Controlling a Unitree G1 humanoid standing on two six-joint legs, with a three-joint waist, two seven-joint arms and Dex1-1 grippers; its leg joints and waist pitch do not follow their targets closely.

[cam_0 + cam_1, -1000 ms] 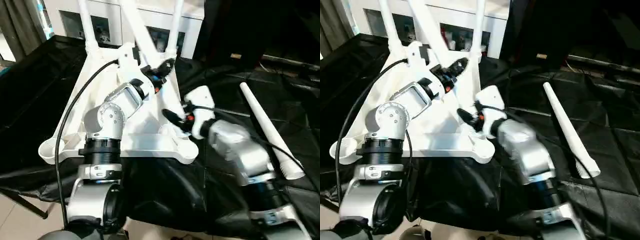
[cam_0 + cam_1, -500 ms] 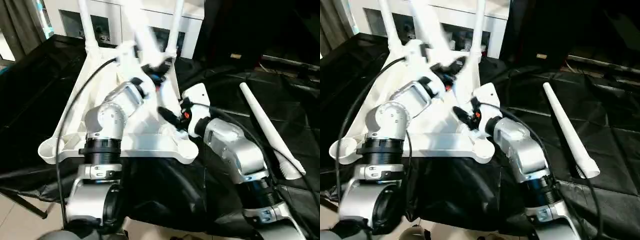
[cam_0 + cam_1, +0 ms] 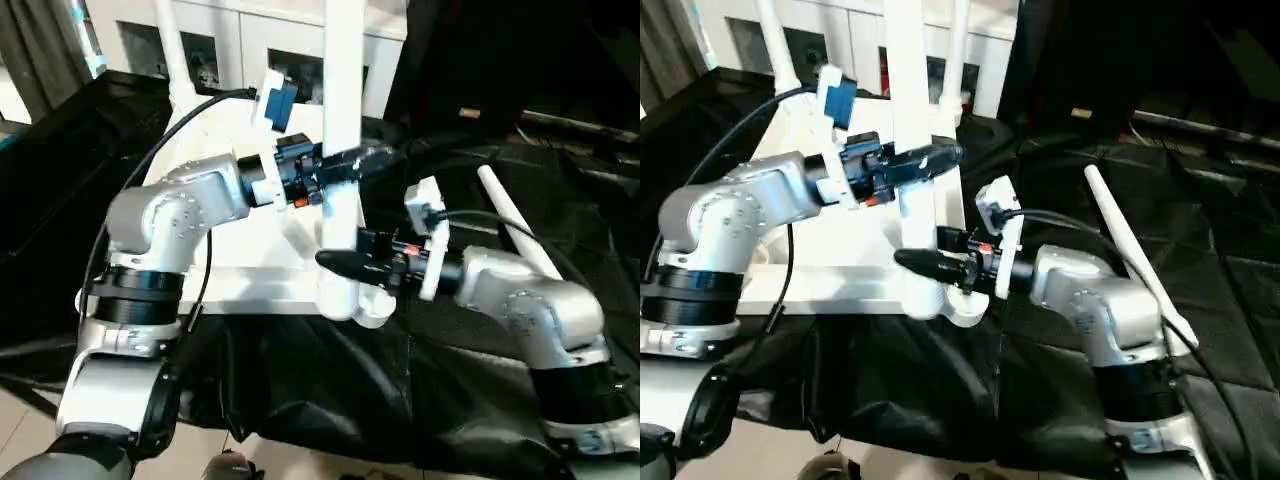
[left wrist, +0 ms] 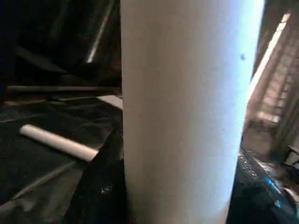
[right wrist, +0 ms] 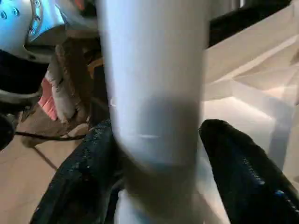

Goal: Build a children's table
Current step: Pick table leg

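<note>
Black cloth (image 3: 480,380) drapes the work table; white cabinets (image 3: 230,40) behind; both hands grip 1 upright leg (image 3: 342,150).

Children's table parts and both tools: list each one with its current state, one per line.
Table top: lying underside up on the black-draped work table.
Held leg: upright, lower end at the near right corner socket.
Loose leg: lying flat on the black drape.
Far legs: standing upright in the far sockets.
Left tool: shut on the held leg.
Right tool: shut on the held leg, lower down.
</note>
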